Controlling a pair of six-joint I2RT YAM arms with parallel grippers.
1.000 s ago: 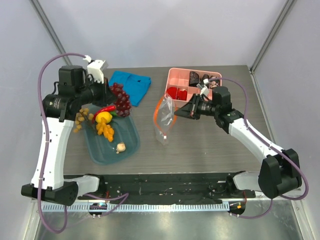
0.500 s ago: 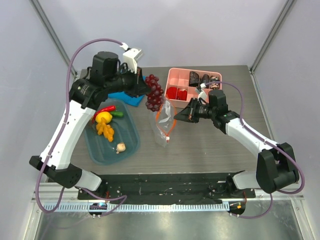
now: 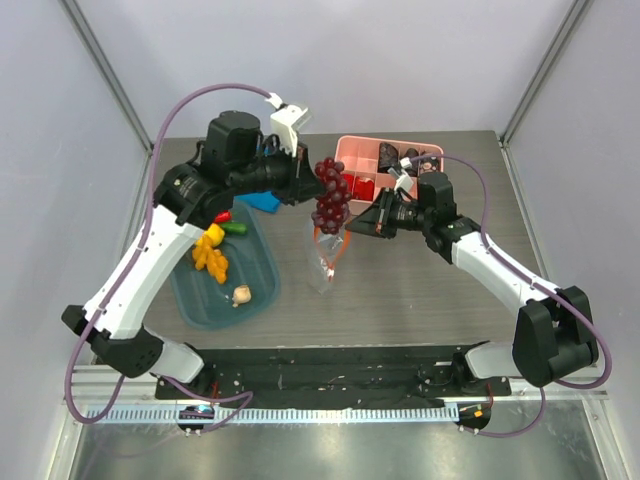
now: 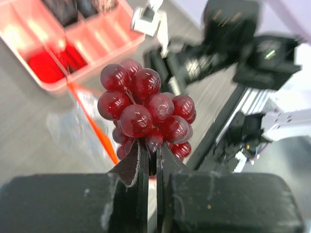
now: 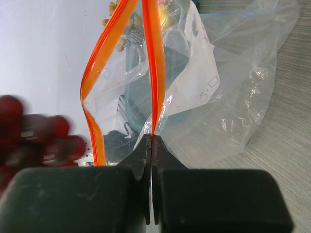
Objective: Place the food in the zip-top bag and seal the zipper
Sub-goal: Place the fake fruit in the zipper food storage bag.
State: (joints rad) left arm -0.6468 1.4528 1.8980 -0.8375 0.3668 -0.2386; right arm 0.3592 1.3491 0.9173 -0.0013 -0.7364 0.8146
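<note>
**Grapes (image 4: 146, 114) held over the gaping bag (image 3: 324, 262)**

The left gripper (image 4: 148, 151) is clamped on the grapes' stem, and the bunch hangs in the air. From the top view it sits just above the bag's mouth. The right gripper (image 5: 151, 140) pinches one side of the zipper (image 5: 154, 73), holding the bag up on the table (image 3: 420, 290) with its mouth spread open. The pepper (image 3: 214, 237), chili (image 3: 222, 216), orange pieces (image 3: 210, 262) and garlic (image 3: 241, 294) lie in the tub (image 3: 262, 290), left of the bag.

Dark red grape bunch (image 3: 331, 195) aloft above upright clear zip-top bag (image 3: 325, 265); orange zipper (image 5: 158, 82) open.
</note>
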